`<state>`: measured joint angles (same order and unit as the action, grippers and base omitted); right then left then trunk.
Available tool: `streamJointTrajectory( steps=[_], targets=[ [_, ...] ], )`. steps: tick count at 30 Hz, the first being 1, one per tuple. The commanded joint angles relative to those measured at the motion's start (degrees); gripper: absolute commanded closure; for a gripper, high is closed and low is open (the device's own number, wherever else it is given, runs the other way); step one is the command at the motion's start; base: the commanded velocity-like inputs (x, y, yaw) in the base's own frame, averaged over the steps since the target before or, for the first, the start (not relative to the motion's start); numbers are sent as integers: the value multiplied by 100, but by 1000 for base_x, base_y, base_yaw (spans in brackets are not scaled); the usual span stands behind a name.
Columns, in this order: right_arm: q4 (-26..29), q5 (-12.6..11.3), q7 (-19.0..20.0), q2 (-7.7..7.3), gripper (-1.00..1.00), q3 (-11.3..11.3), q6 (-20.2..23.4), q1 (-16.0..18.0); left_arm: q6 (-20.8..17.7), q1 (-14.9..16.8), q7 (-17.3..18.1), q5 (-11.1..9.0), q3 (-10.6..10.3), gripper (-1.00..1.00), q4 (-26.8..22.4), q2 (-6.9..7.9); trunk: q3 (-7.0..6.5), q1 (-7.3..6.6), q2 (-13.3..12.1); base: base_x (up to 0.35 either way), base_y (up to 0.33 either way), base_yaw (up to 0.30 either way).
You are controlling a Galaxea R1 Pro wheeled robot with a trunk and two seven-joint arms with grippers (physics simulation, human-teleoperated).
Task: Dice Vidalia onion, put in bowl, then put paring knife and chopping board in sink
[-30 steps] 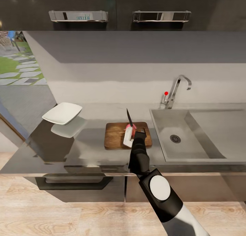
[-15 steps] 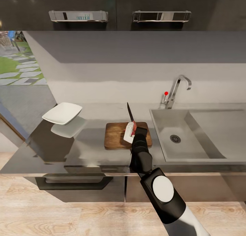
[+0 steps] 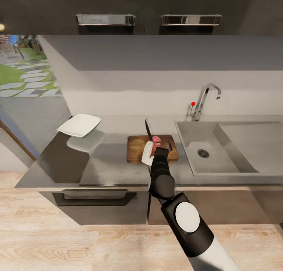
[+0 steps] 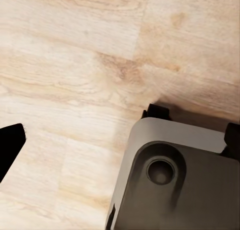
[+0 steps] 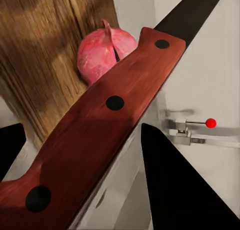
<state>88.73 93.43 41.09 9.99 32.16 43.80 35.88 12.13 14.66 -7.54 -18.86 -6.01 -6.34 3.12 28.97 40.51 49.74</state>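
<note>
One shift only: the camera has backed off, while the right gripper (image 3: 151,150), clamped on the knife (image 5: 107,135), stays centre-frame over the undiced onion (image 3: 157,140) on the board (image 3: 137,149).

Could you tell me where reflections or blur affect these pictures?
Head view: the glossy countertop mirrors the bowl just below it, and the onion is small and soft. Right wrist view: the paring knife is sharp and close, while the chopping board grain looks slightly smeared.
</note>
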Motion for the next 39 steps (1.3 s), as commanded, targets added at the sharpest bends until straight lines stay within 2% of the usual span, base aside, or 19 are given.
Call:
streamJointTrajectory(
  steps=[1, 4, 8, 35, 39],
  targets=[
    [4, 62, 216, 1, 100, 9, 15, 6, 15, 2, -20, -39, -49, -100, 1, -4, 6, -1, 5, -92, 87, 0],
    [4, 61, 534, 1, 100, 11, 15, 6, 17, 2, -20, -39, -49, -100, 1, -11, 6, -1, 5, -40, 38, 0],
    [4, 50, 641, 1, 100, 11, 15, 6, 17, 2, -20, -39, -49, -100, 1, -13, 6, -1, 5, -10, 10, 0],
    [4, 9, 673, 1, 100, -71, 15, 6, 17, 2, -20, -39, -49, -100, 1, -15, 6, -1, 5, 0, 0, 0],
    [4, 8, 673, 1, 100, -350, 15, 6, 18, 2, -21, -39, -49, -100, 1, -13, 6, -1, 5, 0, 0, 0]
  ],
)
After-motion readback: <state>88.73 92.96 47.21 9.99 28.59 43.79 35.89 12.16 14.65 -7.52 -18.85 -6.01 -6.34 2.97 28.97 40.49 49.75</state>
